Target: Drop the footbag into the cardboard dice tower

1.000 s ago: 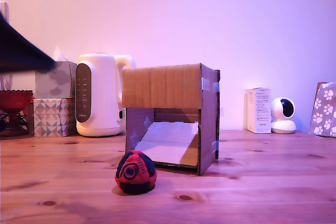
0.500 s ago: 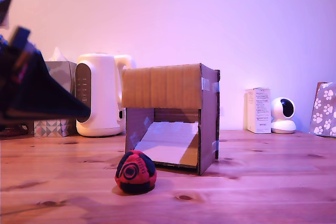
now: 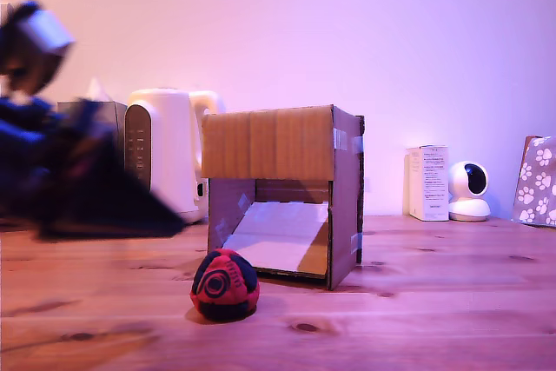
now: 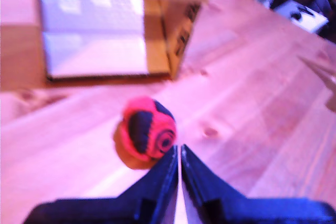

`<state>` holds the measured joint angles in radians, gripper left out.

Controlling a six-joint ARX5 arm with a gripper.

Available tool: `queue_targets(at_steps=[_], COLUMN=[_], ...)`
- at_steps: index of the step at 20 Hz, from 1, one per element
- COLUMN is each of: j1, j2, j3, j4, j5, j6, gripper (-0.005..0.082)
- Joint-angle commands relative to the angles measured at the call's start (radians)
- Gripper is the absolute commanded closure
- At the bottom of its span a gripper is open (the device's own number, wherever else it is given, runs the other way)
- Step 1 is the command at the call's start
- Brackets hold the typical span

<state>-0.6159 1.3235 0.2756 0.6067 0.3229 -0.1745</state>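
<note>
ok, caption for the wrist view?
Slightly open gripper points at the footbag on the wooden table, in front of the cardboard dice tower.

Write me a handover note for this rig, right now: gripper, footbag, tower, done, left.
Gripper: empty, fingers nearly together, short of the footbag; blurred at the exterior view's left.
Footbag: on the wooden table, in front of the cardboard dice tower, near the lower opening's left corner in the exterior view.
Tower: upright, pale ramp bare.
Done: nothing grasped yet.
Left: open, grasp, lift, drop into the tower.
</note>
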Motion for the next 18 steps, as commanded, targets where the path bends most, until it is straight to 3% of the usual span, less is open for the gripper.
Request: queue_targets(at_steps=[1,9,14,16,18], j1=[-0.012,-0.027,-0.028,-0.028,-0.028], j2=[0.046,0.310,0.457,0.466,0.458], j3=[0.033,0.193,0.278,0.299,0.310], j4=[0.002,-0.001,-0.031,-0.087,-0.117], j5=[-0.007,-0.125,-0.122,-0.122,-0.120], j6=[0.048,0.114,0.123,0.124,0.124], gripper=[0.0033,0.0032,0.0043,0.0151,0.0397])
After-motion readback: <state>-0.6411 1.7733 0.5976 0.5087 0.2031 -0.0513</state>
